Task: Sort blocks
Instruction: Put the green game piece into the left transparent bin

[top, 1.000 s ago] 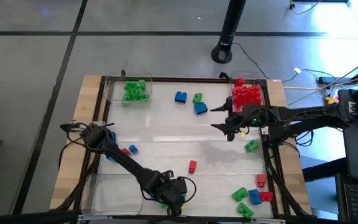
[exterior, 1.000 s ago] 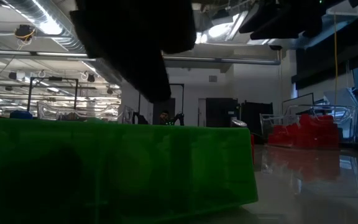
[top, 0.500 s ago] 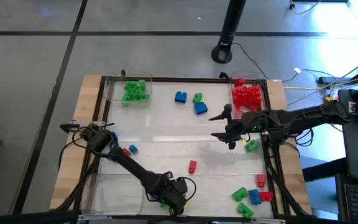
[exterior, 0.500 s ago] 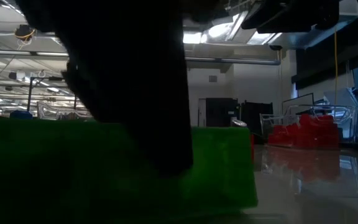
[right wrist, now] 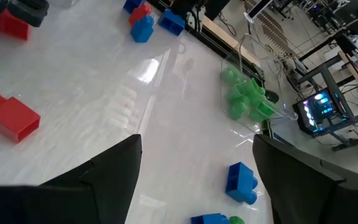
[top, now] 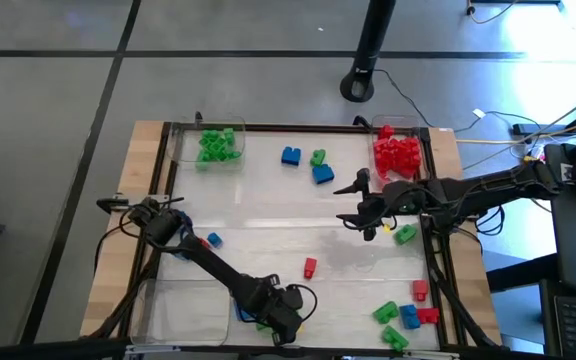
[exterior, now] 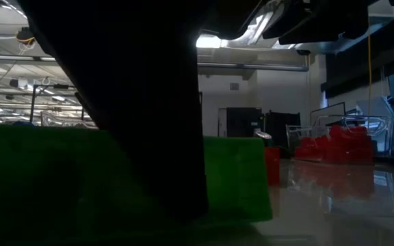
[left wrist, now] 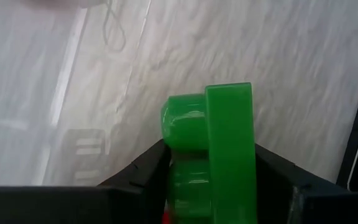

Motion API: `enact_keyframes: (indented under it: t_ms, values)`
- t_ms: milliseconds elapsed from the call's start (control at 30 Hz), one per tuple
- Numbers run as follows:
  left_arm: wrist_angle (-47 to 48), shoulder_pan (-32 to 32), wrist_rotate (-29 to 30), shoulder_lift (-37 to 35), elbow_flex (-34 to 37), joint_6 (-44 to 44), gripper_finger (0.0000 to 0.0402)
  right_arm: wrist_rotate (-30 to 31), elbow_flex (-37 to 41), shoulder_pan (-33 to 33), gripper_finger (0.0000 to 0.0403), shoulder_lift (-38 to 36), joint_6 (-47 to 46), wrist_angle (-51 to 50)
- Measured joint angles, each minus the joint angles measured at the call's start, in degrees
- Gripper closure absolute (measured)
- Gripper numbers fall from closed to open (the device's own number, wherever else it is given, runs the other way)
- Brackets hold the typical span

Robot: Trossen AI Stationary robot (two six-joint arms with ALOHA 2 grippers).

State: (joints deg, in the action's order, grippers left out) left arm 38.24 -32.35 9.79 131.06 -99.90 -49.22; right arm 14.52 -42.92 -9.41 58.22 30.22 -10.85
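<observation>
No writing shows. Left gripper [left wrist: 210, 186] clamps a glossy studded green block [left wrist: 219, 149]; right gripper [top: 353, 203] spread, empty.

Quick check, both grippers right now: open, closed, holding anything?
Left gripper: fingers on either side of a green block at the table's near edge, closing on it.
Right gripper: open, empty, over the table's middle right.
</observation>
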Motion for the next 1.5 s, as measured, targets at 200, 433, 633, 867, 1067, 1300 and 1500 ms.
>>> enact_keyframes:
  t_ms: [200, 433, 633, 867, 1067, 1300, 1500]
  values:
    - [0.1, 0.1, 0.0, -0.7, -0.3, 0.1, 0.0237, 0.0, 0.0, 0.0, 0.0094, 0.0, 0.0, 0.0]
    - [0.7, 0.3, 2.6, -4.6, -0.1, 1.8, 0.0239, 0.0, 0.0, 0.0, 0.0094, 0.0, 0.0, -0.4]
    - [4.8, 0.5, 7.7, -8.8, -0.2, 5.0, 0.0238, 0.0, 0.0, 0.0, 0.0094, 0.0, 0.0, -1.3]
    - [11.6, 2.1, 18.1, -17.5, -0.2, 10.7, 0.0239, 0.0, 0.0, 0.0, 0.0094, 0.0, 0.0, -1.3]
    - [21.5, 4.7, 31.3, -26.7, 0.3, 12.7, 0.0236, 0.0, 0.0, 0.0, 0.0094, 0.0, 0.0, -1.3]
    - [33.6, 11.7, 40.2, -37.4, 5.0, 10.3, 0.0235, 0.4, 0.0, 0.0, 0.0094, 0.5, -0.6, -1.2]
    - [34.7, 23.6, 41.1, -47.1, 12.5, 14.4, 0.0234, 7.6, 0.0, 0.0, 0.0094, 2.2, -1.2, -1.0]
